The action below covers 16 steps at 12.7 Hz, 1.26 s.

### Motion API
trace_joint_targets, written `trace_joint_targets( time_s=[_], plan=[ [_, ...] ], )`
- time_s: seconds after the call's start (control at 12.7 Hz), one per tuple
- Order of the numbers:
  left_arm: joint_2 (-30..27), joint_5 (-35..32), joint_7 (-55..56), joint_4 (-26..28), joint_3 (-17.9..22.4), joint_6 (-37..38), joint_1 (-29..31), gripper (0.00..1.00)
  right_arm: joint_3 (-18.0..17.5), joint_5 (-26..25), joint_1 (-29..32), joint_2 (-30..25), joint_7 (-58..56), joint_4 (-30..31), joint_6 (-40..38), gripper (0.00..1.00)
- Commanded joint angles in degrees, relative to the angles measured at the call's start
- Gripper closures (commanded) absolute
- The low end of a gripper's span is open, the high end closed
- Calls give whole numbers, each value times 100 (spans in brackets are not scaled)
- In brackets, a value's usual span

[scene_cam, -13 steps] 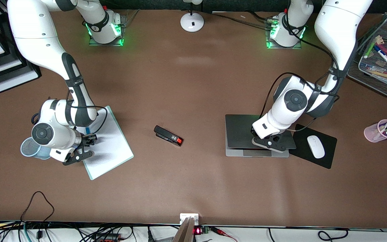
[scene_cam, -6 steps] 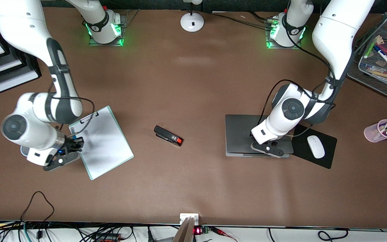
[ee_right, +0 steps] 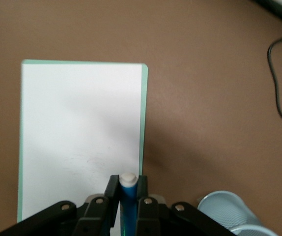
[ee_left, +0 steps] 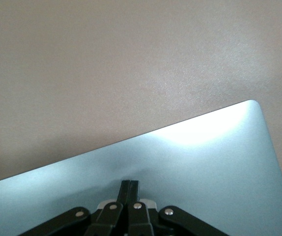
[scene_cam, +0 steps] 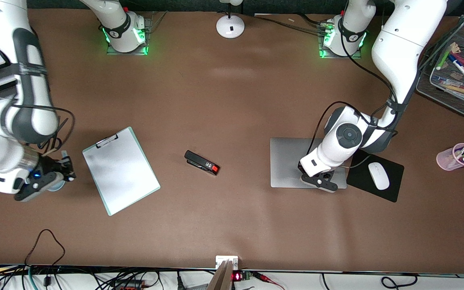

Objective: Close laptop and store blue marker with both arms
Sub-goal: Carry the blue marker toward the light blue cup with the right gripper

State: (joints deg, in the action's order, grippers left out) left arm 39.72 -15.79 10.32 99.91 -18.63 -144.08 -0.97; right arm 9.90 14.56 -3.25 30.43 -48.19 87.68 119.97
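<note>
The laptop [scene_cam: 290, 161] lies closed, its silver lid flat, beside the black mouse pad. My left gripper [scene_cam: 317, 179] is shut and empty, its fingertips [ee_left: 130, 189] down on the lid [ee_left: 205, 162] near the edge nearest the front camera. My right gripper [scene_cam: 63, 168] is shut on the blue marker [ee_right: 128, 199], held upright with its white end showing. It hangs over the table between the clipboard [scene_cam: 121, 169] and a light-blue mesh cup [ee_right: 229, 212]. The arm hides most of the cup in the front view.
A black stapler [scene_cam: 201, 162] lies mid-table. A white mouse [scene_cam: 378, 175] sits on the mouse pad [scene_cam: 393, 191]. A pink cup of pens [scene_cam: 456, 156] and a wire tray of markers [scene_cam: 457, 68] stand at the left arm's end. A lamp base [scene_cam: 230, 26] is between the arm bases.
The right gripper lifted the blue marker off the clipboard and carried it toward the mesh cup. The left gripper pressed the laptop lid down from part open to shut.
</note>
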Motion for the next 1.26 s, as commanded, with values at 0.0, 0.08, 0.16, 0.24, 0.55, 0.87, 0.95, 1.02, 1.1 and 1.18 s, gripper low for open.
trace_joint_targets(
  time_s=[0.0,0.08,0.16,0.24,0.55,0.87,0.95,1.02,1.1,1.18],
  plan=[
    [203,-170,14,-200,-9,-15,18,100,-49,363,210,-273,-961,-5,-280,95],
    [220,-162,14,-200,0,-15,18,100,-67,450,315,-291,-1278,-57,-438,95],
    [255,-162,14,-209,0,-23,18,100,-67,625,351,-326,-1603,-171,-631,95],
    [273,-170,14,-279,0,-23,18,100,-41,949,412,-335,-1963,-224,-841,96],
    [352,-170,14,-314,26,-15,26,100,-23,1618,745,-362,-3588,-233,-1115,96],
    [326,-170,32,-314,26,-6,44,100,-32,2217,1264,-336,-4891,-233,-1738,97],
    [291,-170,41,-323,26,12,61,100,-32,2305,1361,-309,-5067,-233,-1897,98],
    [238,-162,41,-341,17,90,70,100,-32,2367,1484,-292,-5269,-233,-2046,98],
    [116,-162,41,-341,17,239,70,100,-41,2402,1581,-283,-5489,-233,-2230,98],
    [-16,-162,32,-341,0,484,62,100,-41,2411,1642,-283,-5656,-242,-2432,99]
  ],
)
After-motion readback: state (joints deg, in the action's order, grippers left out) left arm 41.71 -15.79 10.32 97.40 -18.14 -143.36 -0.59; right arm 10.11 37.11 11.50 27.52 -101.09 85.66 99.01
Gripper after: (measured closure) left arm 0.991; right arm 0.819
